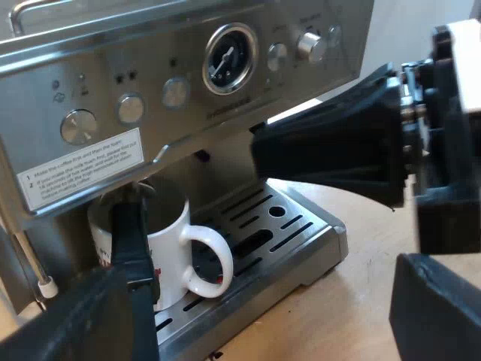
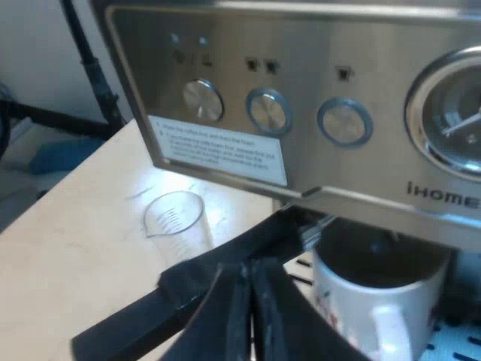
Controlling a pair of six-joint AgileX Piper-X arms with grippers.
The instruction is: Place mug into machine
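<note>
A white mug (image 1: pixel 176 241) with red print stands upright on the drip tray (image 1: pixel 301 233) of the steel espresso machine (image 1: pixel 188 75), under the brew head. My left gripper (image 1: pixel 278 316) is open, with both fingers clear of the mug. My right gripper (image 2: pixel 246 280) is shut on nothing, just short of the mug (image 2: pixel 368 301) and below the machine's panel (image 2: pixel 301 90). From the left wrist, the right gripper (image 1: pixel 259 154) points at the machine's front above the tray.
A clear measuring glass (image 2: pixel 176 214) stands on the wooden table beside the machine. A thin steam wand (image 1: pixel 30 256) hangs at the machine's side close to the mug. Bare wooden tabletop (image 1: pixel 353 301) lies in front of the tray.
</note>
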